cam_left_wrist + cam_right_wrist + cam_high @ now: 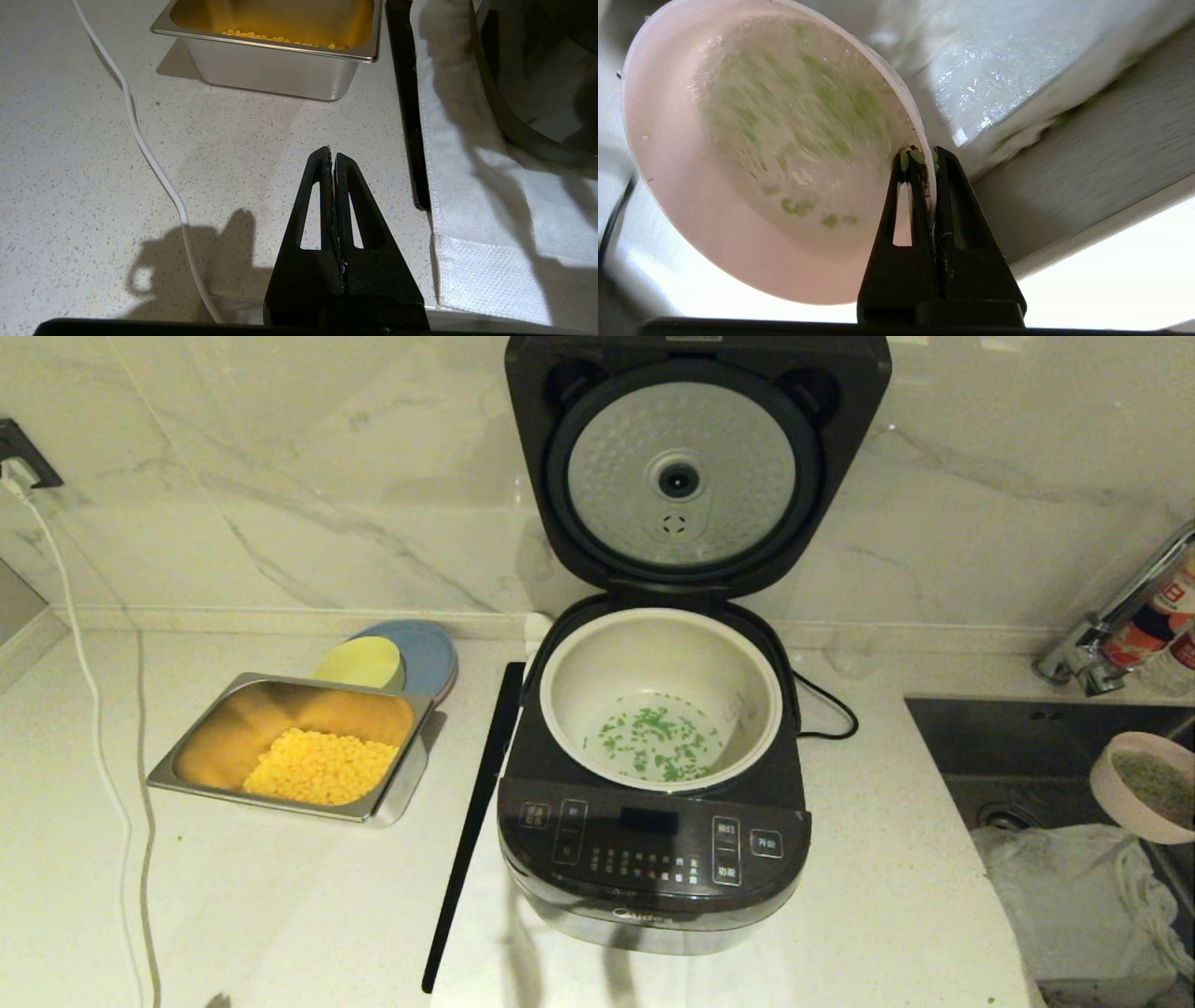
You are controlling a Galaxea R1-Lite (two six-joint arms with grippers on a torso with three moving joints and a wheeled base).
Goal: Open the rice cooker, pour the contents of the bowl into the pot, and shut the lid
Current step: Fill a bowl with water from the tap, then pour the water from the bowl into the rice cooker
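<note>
Your right end effector [927, 161] pinches the small pale pink bowl's [738, 196] rim, tilted over the steel sink [1027, 747] at far right; wet green bits [798, 205] could drip there.

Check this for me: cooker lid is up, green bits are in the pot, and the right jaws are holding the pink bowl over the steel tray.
Wrong place. In the head view the bowl is over the sink, not the steel tray. The lid is up, with green bits in the pot.
</note>
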